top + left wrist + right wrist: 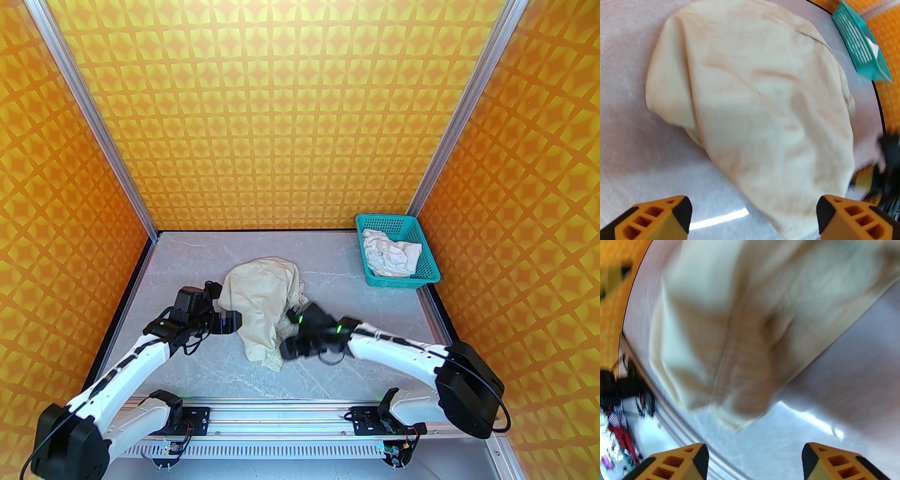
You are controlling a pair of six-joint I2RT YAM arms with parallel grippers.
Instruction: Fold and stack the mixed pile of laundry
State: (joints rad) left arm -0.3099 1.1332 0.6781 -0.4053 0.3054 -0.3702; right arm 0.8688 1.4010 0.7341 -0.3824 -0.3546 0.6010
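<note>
Two garments, neither folded, so I judge the task is at an early stage.

Tabletop (pixel 187 262): mostly bare grey. I read it as the folding area.

Beige-cream piece (pixel 260 300): lies mid-tabletop between the two arms, humped and creased. It has a wide lobe on the far side and a narrower tail running toward the near edge. Its gathered edge is bunched on the right side. That central spot lets both arms reach it, as I read it.

Teal basket (pixel 403 280): parked in the far right corner by the wall, well apart from the beige piece.

White shirt (pixel 389 255): crumpled inside the basket, not yet taken out. Nothing is stacked yet.

Left gripper (pixel 230 321): at the beige piece's left edge, fingers spread, nothing pinched. In the left wrist view the cloth runs down close to the fingertips (pixel 680 211) without being caught.

Right gripper (pixel 288 349): low at the piece's near right side, also spread and empty. The right wrist view is blurred. A hem corner lies ahead of the fingertips (pixel 700 454), apart from them.

My read is that flanking the piece like this suits taking opposite edges and pulling it flat. The cloth is limp, so a pinch into the hump could catch several layers.
</note>
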